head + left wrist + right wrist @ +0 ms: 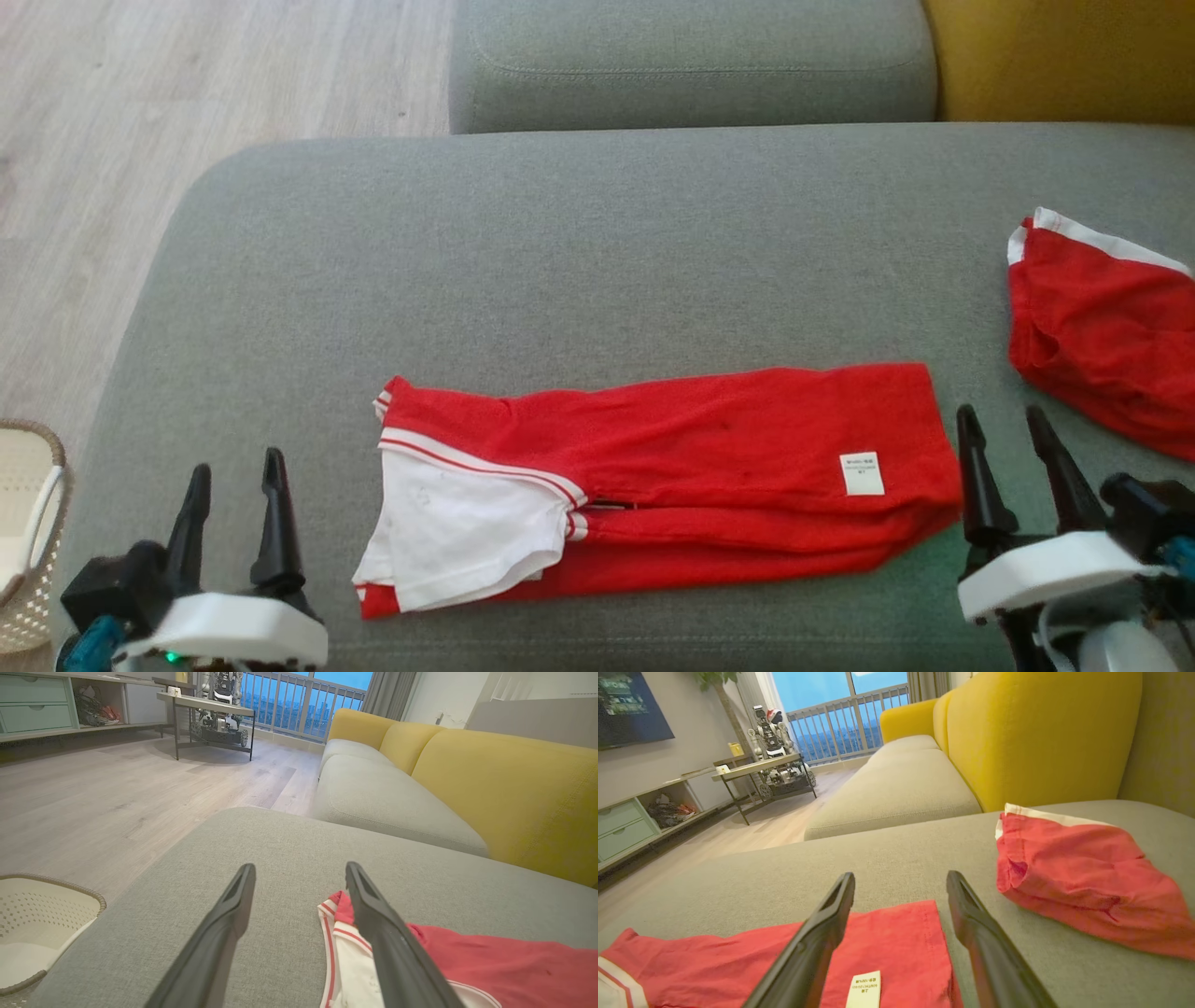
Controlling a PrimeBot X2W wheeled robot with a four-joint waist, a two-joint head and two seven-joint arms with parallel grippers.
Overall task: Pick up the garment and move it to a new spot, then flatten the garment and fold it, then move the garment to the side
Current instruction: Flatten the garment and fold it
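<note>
Status: the garment (pixel 709 448) lies on the grey cushion (pixel 560 243) as a long red band, running from 9 to 3 o'clock across the near half of the seat. It looks folded lengthwise already. A white sleeve (pixel 457 523) spills out at its 8 o'clock corner, and a white label (pixel 861 473) faces up near the 3 o'clock end.

Left claw (pixel 235 465): released, holding nothing, parked at 8 o'clock just beside the sleeve end. In the left wrist view one finger overlaps the striped collar edge; whether it touches the cloth cannot be told.

Right claw (pixel 1001 413): released, empty, at 4 o'clock just beside the hem end.

Judgement: lengthwise fold done; a crosswise fold and the move aside remain.

Risks noted:
- The loose sleeve is not tucked. A lift from that end may drag it free and undo the fold.
- The hem end is stacked in layers. A shallow pinch could take the top layer only, and the lower ones would slide out.
- A second red garment (pixel 1106 336) sits at 3 o'clock, near the right claw. A wide approach could snag it or push it along.
- The band lies close to the cushion's 6 o'clock edge, so a pull toward the robot could tip it off the seat.
</note>
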